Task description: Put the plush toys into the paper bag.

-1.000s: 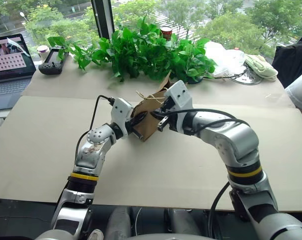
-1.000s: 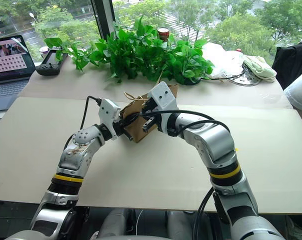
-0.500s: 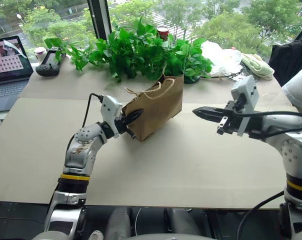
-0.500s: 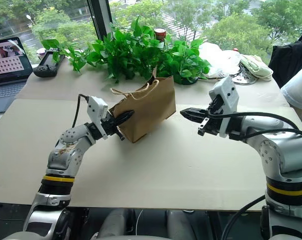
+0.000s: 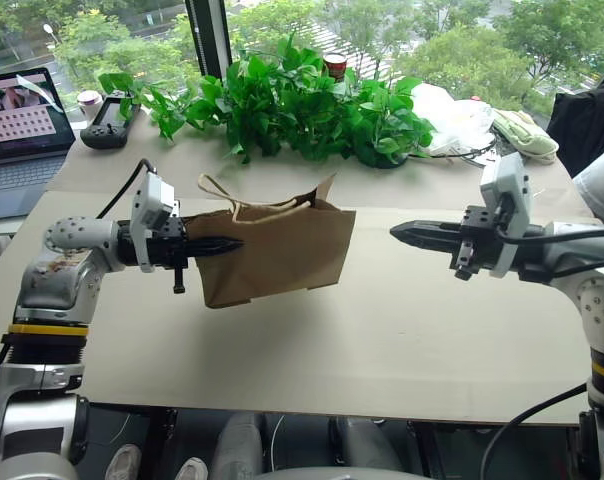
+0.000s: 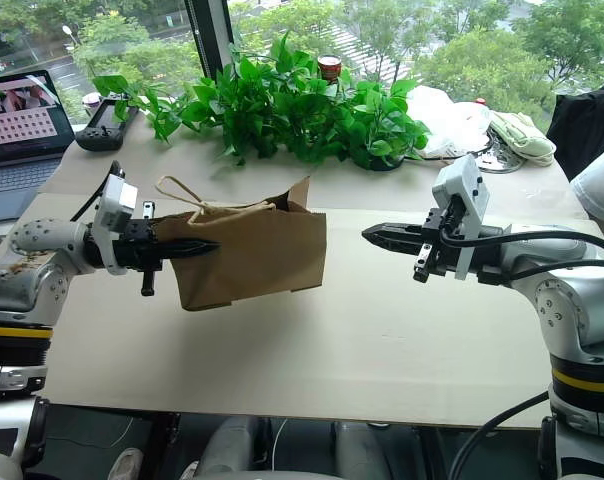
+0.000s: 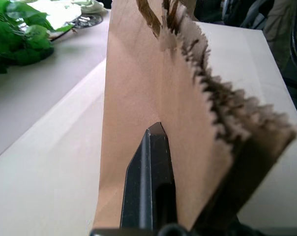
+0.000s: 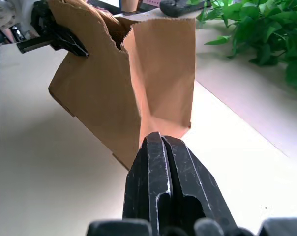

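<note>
The left gripper (image 5: 225,243), at the middle left of the head picture, has its two black fingers pinched tight on the near side of the paper bag (image 5: 282,250). It holds the bag up off the table (image 5: 382,330), and the bag hangs a bit tilted. A moment ago the bag sat further toward the middle with both grippers at it. Now the left arm has swung out to the left and lifted the bag with it.

The right gripper (image 5: 407,235), at the middle right, has its fingers clenched with nothing in them. It has let go and pulled away, and now points at the bag across a gap.

The bag's top is crumpled and looks nearly closed, with its cord handles (image 5: 244,204) flopping over.

I cannot see any plush toys, so I cannot tell if they are inside. I think the bag needs opening or setting down next.

Leafy plants (image 5: 302,100) and a laptop (image 5: 17,130) sit along the top.
</note>
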### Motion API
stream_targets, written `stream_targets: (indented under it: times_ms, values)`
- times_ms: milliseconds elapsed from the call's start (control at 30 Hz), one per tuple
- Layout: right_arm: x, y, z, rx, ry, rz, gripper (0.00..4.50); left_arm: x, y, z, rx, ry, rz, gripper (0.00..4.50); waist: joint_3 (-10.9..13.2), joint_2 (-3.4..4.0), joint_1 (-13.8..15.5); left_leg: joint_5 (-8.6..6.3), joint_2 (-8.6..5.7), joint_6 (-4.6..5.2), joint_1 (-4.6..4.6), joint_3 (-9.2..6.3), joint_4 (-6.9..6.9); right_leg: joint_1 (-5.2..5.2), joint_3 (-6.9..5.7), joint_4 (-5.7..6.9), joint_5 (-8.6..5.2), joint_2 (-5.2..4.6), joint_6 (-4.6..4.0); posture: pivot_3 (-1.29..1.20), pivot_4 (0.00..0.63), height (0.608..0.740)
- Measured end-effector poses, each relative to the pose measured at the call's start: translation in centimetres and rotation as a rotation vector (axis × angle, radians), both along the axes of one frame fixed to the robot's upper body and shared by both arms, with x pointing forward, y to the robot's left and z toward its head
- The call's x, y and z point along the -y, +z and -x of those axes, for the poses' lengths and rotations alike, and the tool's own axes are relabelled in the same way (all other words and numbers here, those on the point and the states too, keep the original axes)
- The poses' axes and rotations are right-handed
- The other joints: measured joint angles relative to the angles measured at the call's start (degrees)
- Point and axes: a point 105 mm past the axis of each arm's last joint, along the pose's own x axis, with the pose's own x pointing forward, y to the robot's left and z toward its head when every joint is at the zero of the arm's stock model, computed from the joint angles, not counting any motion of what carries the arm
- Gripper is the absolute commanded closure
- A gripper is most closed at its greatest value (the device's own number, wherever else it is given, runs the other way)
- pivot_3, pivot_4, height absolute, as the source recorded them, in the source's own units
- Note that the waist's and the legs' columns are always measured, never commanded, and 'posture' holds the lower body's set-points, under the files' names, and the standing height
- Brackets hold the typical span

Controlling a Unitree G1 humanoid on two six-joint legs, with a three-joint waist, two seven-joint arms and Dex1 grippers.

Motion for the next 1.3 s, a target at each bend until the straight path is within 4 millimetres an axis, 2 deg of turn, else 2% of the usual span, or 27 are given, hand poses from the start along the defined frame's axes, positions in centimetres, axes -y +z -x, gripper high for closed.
stream_targets:
  times_ms: [100, 267, 433, 667, 1067, 1300]
  values:
    - [0.1, -0.3, 0.3, -0.011, 0.019, 0.008, 4.50, 0.3, -0.3, 0.3, -0.032, -0.066, -0.013, 4.49, 0.00, 0.00, 0.04, 0.00, 0.00, 0.00, -0.05, 0.00, 0.01, -0.04, 0.00, 0.02, 0.00, 0.00, 0.00, 0.00, 0.150, 0.740]
    - [0.2, 0.1, 0.3, 0.008, 0.023, 0.009, 4.50, 1.2, 0.5, 0.3, -0.002, -0.127, -0.013, 4.49, 0.00, 0.00, 0.19, 0.00, 0.00, 0.01, -0.02, -0.01, 0.03, -0.02, 0.02, 0.04, 0.00, 0.01, 0.00, 0.00, 0.150, 0.740]
    - [0.3, 0.0, 0.2, 0.007, 0.020, 0.007, 4.50, 2.4, -1.7, 0.5, 0.000, -0.160, -0.017, 4.49, 0.00, 0.00, 0.15, 0.00, 0.00, 0.01, -0.04, -0.01, 0.03, -0.05, 0.02, 0.06, 0.00, 0.02, 0.00, 0.00, 0.150, 0.740]
    - [0.3, 0.1, 0.3, 0.005, 0.022, 0.007, 4.50, 3.5, -3.4, -0.4, 0.058, -0.188, -0.042, 4.49, 0.00, 0.00, 0.62, 0.00, -0.01, 0.01, -0.04, -0.01, 0.08, -0.02, 0.02, 0.07, 0.00, 0.01, 0.00, 0.00, 0.150, 0.740]
    - [0.7, -0.1, 0.5, -0.006, 0.002, 0.023, 4.50, 4.9, -3.7, -2.0, 0.095, -0.254, -0.053, 4.49, 0.00, 0.00, 0.83, -0.01, -0.02, 0.02, -0.05, -0.03, 0.09, 0.00, 0.02, 0.07, 0.00, 0.01, 0.00, 0.00, 0.150, 0.740]
    - [0.8, -0.1, 0.3, -0.004, -0.015, 0.025, 4.50, 5.4, -3.9, -2.1, 0.096, -0.263, -0.050, 4.49, 0.00, 0.00, 0.80, -0.01, -0.01, 0.02, -0.04, -0.04, 0.09, 0.00, 0.02, 0.08, 0.00, 0.01, 0.00, 0.00, 0.150, 0.740]
